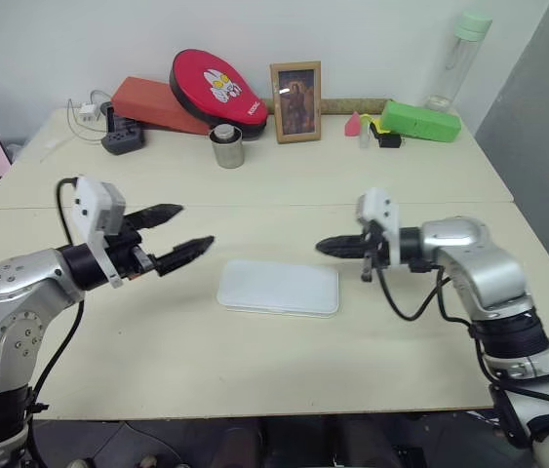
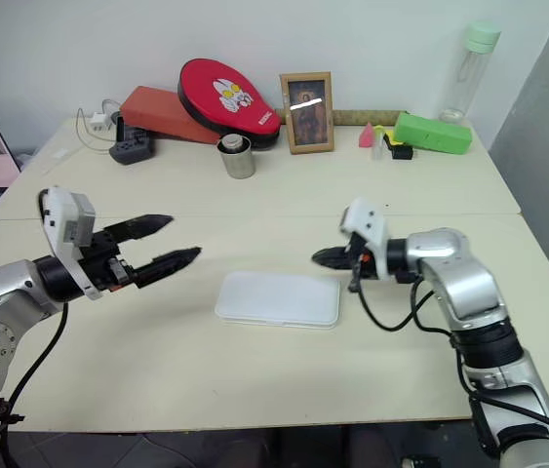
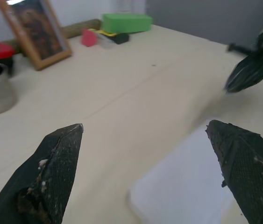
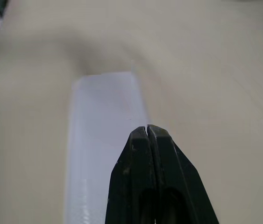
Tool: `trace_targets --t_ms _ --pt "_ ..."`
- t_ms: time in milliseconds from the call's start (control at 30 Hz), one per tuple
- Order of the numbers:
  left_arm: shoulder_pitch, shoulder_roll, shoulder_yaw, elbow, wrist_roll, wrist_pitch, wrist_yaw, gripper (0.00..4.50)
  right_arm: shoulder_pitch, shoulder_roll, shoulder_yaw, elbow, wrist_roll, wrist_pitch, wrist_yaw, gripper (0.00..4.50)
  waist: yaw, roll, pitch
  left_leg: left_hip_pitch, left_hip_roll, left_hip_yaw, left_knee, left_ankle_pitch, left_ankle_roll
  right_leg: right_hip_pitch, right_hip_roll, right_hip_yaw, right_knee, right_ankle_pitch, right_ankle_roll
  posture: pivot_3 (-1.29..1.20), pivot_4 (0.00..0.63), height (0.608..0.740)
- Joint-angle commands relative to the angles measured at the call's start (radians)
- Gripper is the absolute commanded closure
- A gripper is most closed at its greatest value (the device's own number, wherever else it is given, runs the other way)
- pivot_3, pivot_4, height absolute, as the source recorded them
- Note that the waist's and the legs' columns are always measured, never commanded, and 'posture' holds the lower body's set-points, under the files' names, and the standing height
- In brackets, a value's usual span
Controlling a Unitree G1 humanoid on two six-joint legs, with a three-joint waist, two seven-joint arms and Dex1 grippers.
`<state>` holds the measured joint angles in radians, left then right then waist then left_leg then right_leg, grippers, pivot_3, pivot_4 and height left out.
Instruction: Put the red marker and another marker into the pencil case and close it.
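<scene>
- Head stereo pair looks forward and down over the table (image 1: 254, 370).
- Both wrist cameras sit close above it, sharing the closed pencil case (image 1: 279, 288) between them.

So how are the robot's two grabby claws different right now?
The left gripper has its fingers spread wide apart; the right gripper has its fingers pressed together. The left one hangs beside the pencil case on one side, the right one on the other. Both have black fingers and hold nothing.

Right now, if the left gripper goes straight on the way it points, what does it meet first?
Probably the bare tabletop behind the closed pencil case: the left gripper points forward and down toward it, though depth is unclear.
</scene>
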<state>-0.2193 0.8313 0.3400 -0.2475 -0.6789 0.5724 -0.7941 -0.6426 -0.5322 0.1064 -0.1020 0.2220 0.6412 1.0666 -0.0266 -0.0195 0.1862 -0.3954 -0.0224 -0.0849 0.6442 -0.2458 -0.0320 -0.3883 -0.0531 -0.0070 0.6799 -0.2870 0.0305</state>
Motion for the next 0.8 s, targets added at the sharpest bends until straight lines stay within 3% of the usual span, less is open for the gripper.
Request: trace_targets --t_ms 33,300,533,800 --pt "-0.025 0.000 0.043 0.132 0.097 -0.092 0.046 0.00 0.038 -0.071 -0.103 0.041 0.005 0.015 -0.070 3.55 0.000 0.000 0.000 0.000 0.000 0.000 0.000 0.000 0.000 0.000 0.000 0.000 0.000 0.000 0.000 0.00 0.150 0.740" --pt "-0.087 -0.006 0.022 0.350 0.190 -0.189 0.034 0.00 0.062 -0.101 -0.164 0.063 0.026 0.028 -0.167 1.76 -0.006 0.000 0.000 -0.001 0.001 0.001 0.000 0.000 0.000 -0.001 0.000 0.000 0.001 0.000 0.000 0.00 0.150 0.740" --pt "-0.079 -0.034 0.003 0.351 0.201 -0.199 0.015 0.00 0.087 -0.076 -0.164 0.043 0.058 0.033 -0.224 0.04 -0.003 0.000 0.000 -0.002 0.000 0.001 0.000 0.000 0.000 -0.001 -0.001 0.000 0.000 0.000 0.000 0.00 0.150 0.740" --pt "-0.030 -0.030 0.022 0.283 0.169 -0.149 -0.001 0.00 0.128 -0.060 -0.183 0.009 0.107 0.041 -0.265 0.04 -0.005 0.000 0.000 -0.001 0.001 0.001 0.000 0.000 0.000 -0.001 -0.001 0.000 0.000 0.000 0.000 0.00 0.150 0.740"
